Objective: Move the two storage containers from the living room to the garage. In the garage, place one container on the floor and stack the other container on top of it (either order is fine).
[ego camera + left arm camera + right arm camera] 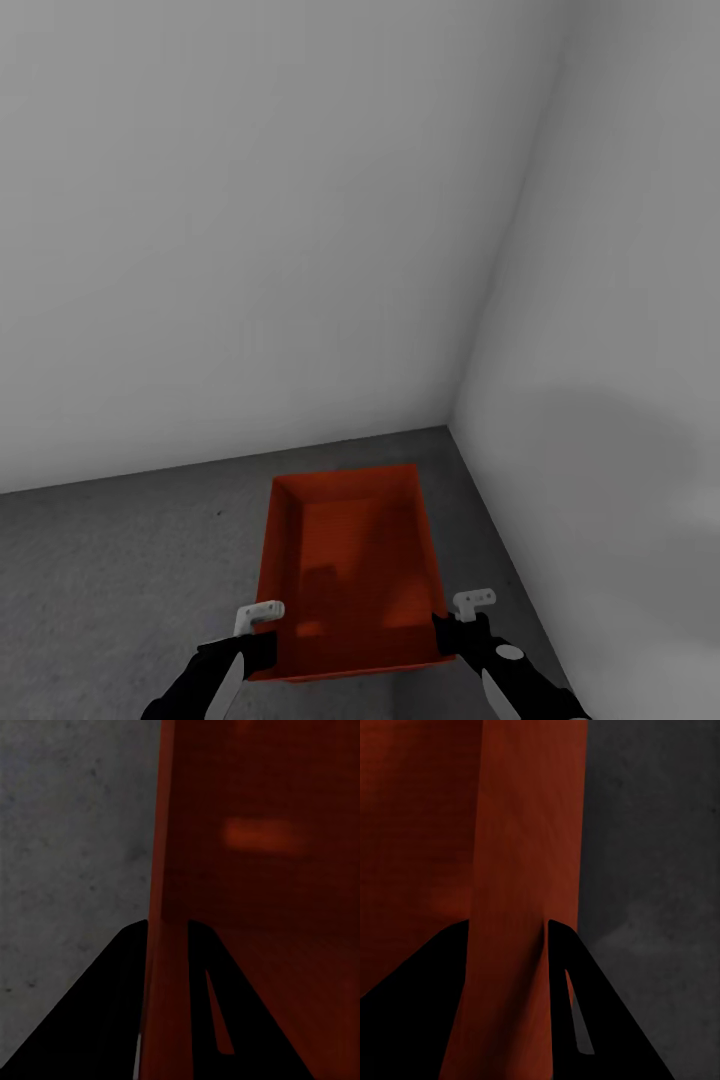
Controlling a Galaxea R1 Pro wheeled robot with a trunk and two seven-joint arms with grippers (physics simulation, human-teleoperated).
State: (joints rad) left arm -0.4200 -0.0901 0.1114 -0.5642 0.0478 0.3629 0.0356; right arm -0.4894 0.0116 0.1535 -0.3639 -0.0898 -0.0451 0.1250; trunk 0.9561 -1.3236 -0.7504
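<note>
You hold one orange-red, shallow, lidless rectangular plastic bin (pixel 350 570) between both arms in the corner of the white-walled garage.

Its near end is in frame just above the picture's lower edge in the head view, and you cannot tell whether it rests on the dark grey speckled floor (pixel 120 580) or hangs just above. Your left gripper (pixel 166 945) is closed on the bin's left wall, one finger on each face; your right gripper (pixel 508 945) clamps the right wall likewise. Both black forearms reach forward and inward, mostly out of frame.
</note>
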